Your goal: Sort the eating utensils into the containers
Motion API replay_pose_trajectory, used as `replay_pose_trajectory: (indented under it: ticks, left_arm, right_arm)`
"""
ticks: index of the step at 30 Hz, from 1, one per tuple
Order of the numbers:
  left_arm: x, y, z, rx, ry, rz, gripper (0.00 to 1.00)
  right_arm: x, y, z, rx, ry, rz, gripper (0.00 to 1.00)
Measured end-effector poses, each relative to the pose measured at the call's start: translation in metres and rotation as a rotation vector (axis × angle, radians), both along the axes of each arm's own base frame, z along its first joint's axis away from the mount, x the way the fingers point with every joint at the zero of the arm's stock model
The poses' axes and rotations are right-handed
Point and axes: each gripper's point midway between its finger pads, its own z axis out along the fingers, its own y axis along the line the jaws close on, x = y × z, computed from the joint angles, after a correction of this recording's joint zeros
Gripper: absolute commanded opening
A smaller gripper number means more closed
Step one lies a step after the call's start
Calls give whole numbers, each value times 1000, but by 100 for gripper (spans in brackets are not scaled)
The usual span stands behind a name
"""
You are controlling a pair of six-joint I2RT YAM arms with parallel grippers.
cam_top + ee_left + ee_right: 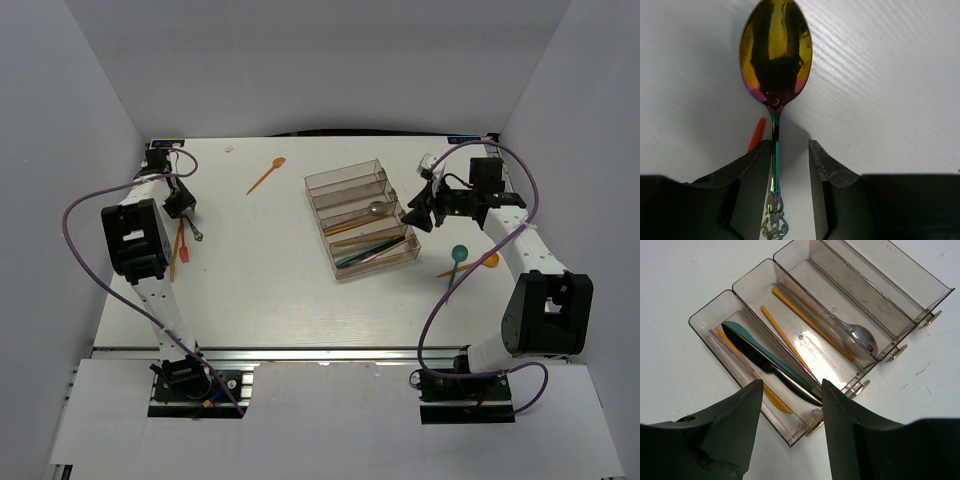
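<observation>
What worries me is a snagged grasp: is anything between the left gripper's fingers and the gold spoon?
Nothing visible: the left gripper straddles the handle of the gold spoon. An orange utensil tip lies outside the jaws.

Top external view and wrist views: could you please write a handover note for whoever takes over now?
Left gripper: open, jaws astride the handle of the gold spoon, not clamped.
Right gripper: open, empty, above the tray.
Done: teal knife, black knife, orange pieces, silver spoon in the tray.
Left: gold spoon, far orange utensil, teal spoon, orange spoon, orange utensils near the left gripper.
</observation>
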Motion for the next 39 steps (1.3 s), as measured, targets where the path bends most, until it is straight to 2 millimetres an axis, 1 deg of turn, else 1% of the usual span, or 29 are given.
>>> replay_pose_trajectory:
  ticks: [3,6,7,11,12,15,18,20,23,26,29,31,33,35,37,39]
  left_arm:
    - [5,-1,-1,27,4,-9,43]
    - [7,-4,-1,63,11,-23,36]
    - [7,-5,-1,77,15,-29,32]
    - [7,-9,-2,102,25,-52,23]
    - [7,-9,-2,105,26,-56,18]
    - [6,-10,-2,107,27,-65,12]
    - [7,-11,-2,108,27,-75,8]
    - [7,-11,-2,109,26,-83,1]
    - [7,-13,-2,108,22,-94,0]
    - [6,-21,-1,95,15,-116,0]
    - [2,-38,-1,77,17,-160,0]
    - [-3,-57,1,67,21,-211,0]
    - [-9,-81,4,57,23,-271,0]
    - [-14,-112,12,44,10,-347,0]
    - [-18,-142,26,31,-20,-424,0]
    - [-19,-174,47,12,-77,-506,0]
  right_arm:
    - [0,0,0,-1,3,0,57]
    - [-1,0,-1,-1,4,0,57]
    - [-1,0,-1,-1,4,0,57]
    - [-1,0,-1,-2,4,0,57]
    - [-1,0,-1,-2,4,0,57]
    - [-1,0,-1,-2,4,0,57]
    - [-1,0,-1,-2,4,0,57]
    - [-1,0,-1,-2,4,0,57]
    - [-1,0,-1,-2,4,0,57]
    - [-1,0,-1,-2,4,0,57]
    - [-1,0,-1,-2,4,0,57]
    - [-1,0,-1,-2,4,0,57]
    - [-1,0,-1,-2,4,0,57]
    - [-1,0,-1,-2,4,0,57]
    - [-1,0,-1,-2,4,0,57]
    - [-1,0,-1,-3,2,1,57]
